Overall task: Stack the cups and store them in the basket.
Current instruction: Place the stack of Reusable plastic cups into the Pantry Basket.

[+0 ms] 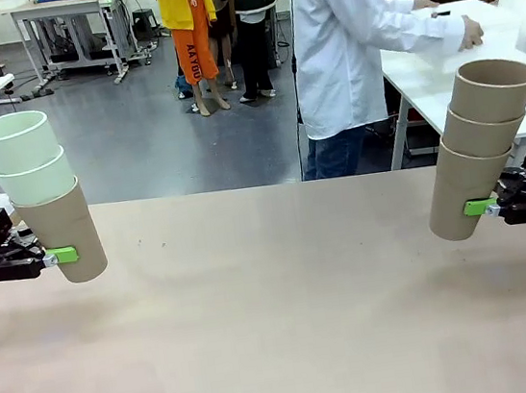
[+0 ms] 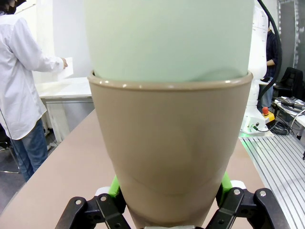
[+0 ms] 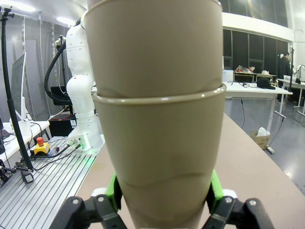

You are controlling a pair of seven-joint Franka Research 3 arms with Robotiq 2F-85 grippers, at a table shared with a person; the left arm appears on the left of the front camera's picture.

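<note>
Left gripper (image 1: 65, 253) clamps the mixed stack (image 1: 42, 177) (two mint cups nested in a tan one) above the table's (image 1: 277, 301) left edge, right gripper (image 1: 475, 208) the tan stack (image 1: 483, 134) above its right edge; rigid, seemingly light, smooth-walled cups, best pinched low on the outermost wall.

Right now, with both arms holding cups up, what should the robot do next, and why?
Probably hold both stacks still and wait for the basket, then put them in it: both three-cup stacks are held apart above the table, and the basket is not on it yet.
</note>
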